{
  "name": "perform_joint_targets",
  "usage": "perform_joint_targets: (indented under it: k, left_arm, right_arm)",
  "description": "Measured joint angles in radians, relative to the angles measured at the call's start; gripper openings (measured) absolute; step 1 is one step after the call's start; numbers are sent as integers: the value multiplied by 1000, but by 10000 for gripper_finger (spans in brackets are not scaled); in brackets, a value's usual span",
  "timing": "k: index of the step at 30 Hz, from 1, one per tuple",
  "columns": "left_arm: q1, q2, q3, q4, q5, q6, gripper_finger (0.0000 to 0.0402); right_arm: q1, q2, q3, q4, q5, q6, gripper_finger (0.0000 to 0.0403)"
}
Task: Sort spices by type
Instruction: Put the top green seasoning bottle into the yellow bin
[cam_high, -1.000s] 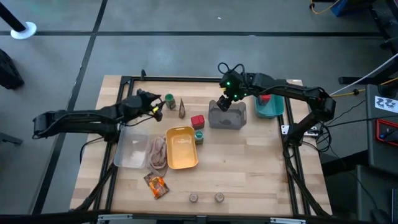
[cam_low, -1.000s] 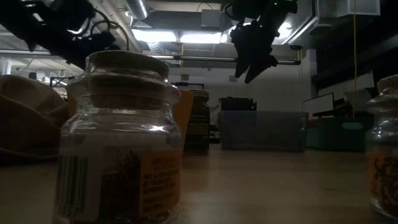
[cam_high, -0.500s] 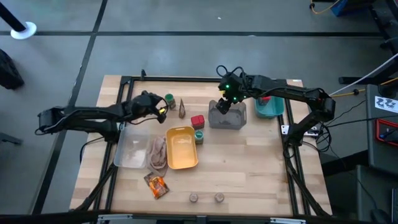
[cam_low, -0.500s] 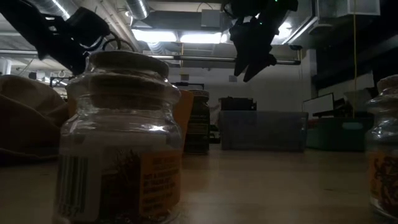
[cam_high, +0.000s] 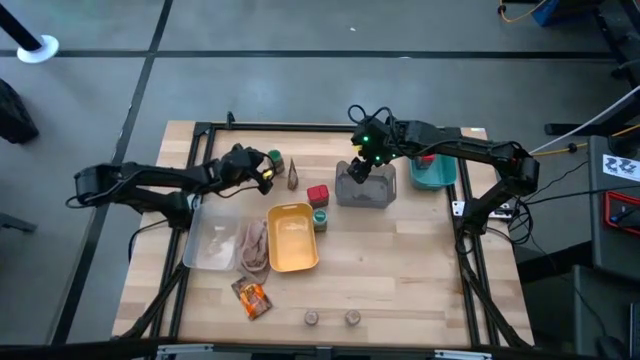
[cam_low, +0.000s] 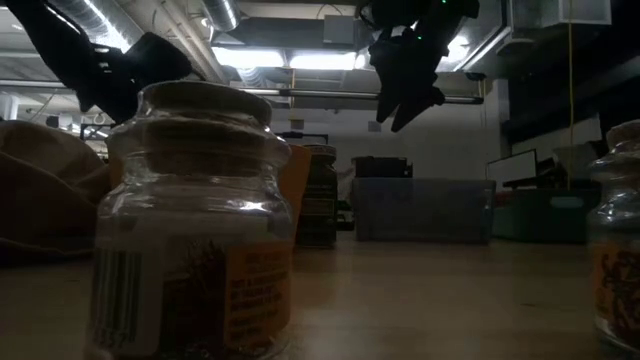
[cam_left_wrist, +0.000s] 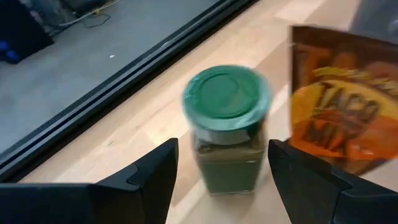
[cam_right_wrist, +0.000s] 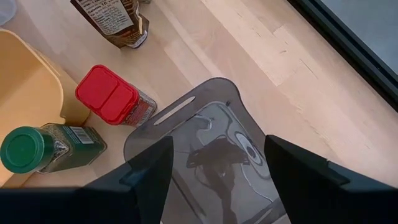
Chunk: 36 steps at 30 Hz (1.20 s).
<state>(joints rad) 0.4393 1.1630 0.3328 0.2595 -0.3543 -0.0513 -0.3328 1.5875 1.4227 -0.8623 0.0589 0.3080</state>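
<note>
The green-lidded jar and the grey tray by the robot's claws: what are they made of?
The green-lidded jar looks like clear glass or hard plastic, since the greenish contents show through; its lid looks like smooth moulded plastic with a faint sheen. The grey tray seems to be translucent smoky plastic: it is glossy, with reflections in its floor.

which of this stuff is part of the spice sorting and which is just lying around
Job: upright green-lidded glass jar just ahead of the part-open left gripper; second upright green-lidded jar; two red-lidded blocks; two tiny round grey-brown jars; orange-brown sachet; dark sachet; yellow plastic tray; grey tray under the right gripper; teal tray; clear tray.
Lying about: beige cloth.
</note>
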Motion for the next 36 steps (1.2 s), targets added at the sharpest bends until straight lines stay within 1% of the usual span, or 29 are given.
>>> perform_joint_targets:
  k: [4,16,22,27,33,36]
  left_arm:
    - [22,16,0,0,0,15,233]
    - [26,16,0,48,12,215,233]
    - [26,16,0,100,16,212,233]
    - [27,16,0,102,34,193,233]
    - [62,16,0,127,40,182,233]
    - [89,16,0,147,91,179,233]
  right_arm:
    - [0,0,0,0,0,0,253]
    - [0,0,0,0,0,-3,253]
    - [0,0,0,0,0,-3,253]
    - [0,0,0,0,0,-3,253]
    - [0,0,0,0,0,-3,253]
    - [0,0,0,0,0,-3,253]
